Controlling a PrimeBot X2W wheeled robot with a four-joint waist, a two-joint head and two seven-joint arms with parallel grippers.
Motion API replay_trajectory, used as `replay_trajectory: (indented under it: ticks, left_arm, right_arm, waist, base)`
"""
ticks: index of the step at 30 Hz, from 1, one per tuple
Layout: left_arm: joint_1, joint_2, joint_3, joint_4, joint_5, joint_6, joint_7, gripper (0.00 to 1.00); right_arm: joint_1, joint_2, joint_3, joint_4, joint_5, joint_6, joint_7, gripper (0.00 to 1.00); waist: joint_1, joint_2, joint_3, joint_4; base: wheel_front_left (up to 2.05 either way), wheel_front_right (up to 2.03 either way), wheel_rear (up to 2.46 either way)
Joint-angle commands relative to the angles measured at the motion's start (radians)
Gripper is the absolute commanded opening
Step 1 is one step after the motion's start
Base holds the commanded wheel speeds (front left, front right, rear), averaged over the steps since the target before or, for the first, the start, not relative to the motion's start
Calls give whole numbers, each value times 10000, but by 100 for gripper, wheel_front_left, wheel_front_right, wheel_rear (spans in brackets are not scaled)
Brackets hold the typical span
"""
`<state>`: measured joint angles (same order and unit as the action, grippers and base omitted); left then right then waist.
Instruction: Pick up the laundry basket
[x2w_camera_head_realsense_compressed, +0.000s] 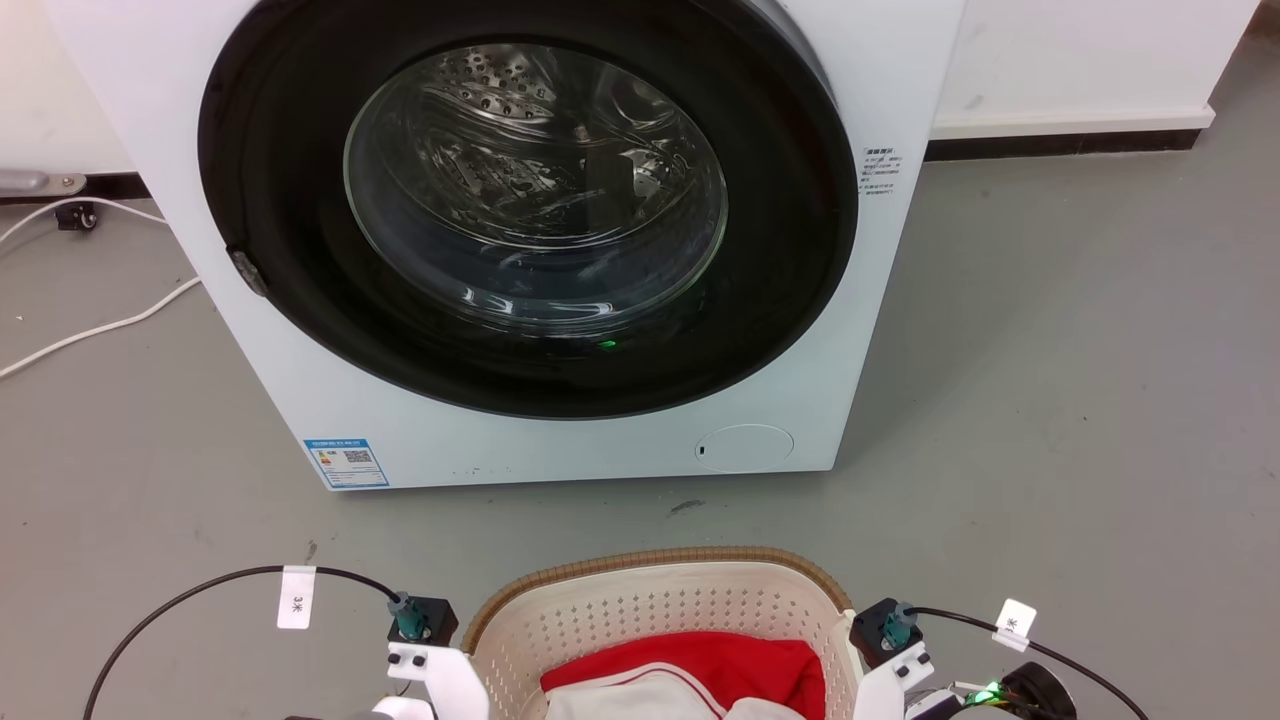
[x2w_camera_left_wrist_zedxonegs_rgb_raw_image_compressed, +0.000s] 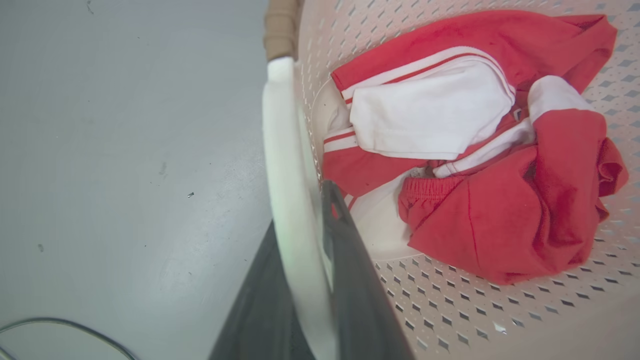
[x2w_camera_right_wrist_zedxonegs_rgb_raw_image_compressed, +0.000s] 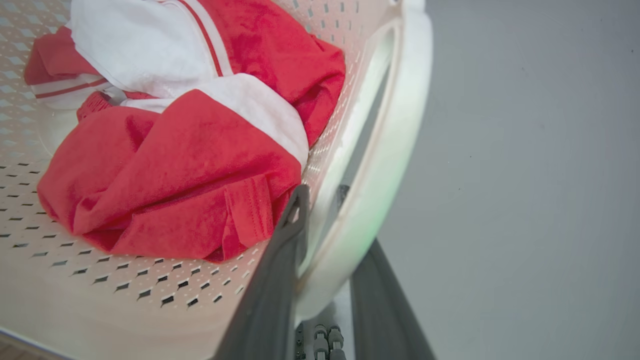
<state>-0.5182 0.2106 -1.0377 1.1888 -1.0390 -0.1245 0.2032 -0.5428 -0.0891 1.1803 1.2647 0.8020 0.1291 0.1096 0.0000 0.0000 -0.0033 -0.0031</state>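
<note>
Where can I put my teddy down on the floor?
Bare grey floor right of the washer, and left of it near the white cable. The strip between washer and laundry basket is narrower. Red-and-white clothes crowd the basket.

A grey floor (x2w_camera_head_realsense_compressed: 1050, 400), scuffed and speckled, runs back to a white wall (x2w_camera_head_realsense_compressed: 1080, 50) with a dark skirting strip (x2w_camera_head_realsense_compressed: 1060, 145). A white front-loading washer (x2w_camera_head_realsense_compressed: 560, 455) stands on it, with a dark-ringed round glass door (x2w_camera_head_realsense_compressed: 535, 190). A white cable (x2w_camera_head_realsense_compressed: 100, 328) trails along the floor at left.
</note>
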Motion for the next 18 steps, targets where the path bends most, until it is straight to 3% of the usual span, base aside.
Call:
replay_trajectory:
  ticks: [1,18]
  left_arm:
    - [-143,-44,-91,-32,-9,-99,-52,0]
    - [-216,4,-474,3,-404,-99,-172,0]
  right_arm:
    - [-153,-7,87,-5,33,28,-63,0]
    - [-188,-25,473,50,389,28,-53,0]
  waist:
    - [0,0,-6,2]
    - [0,0,-4,-2]
  base:
    - [0,0,0]
    - [0,0,0]
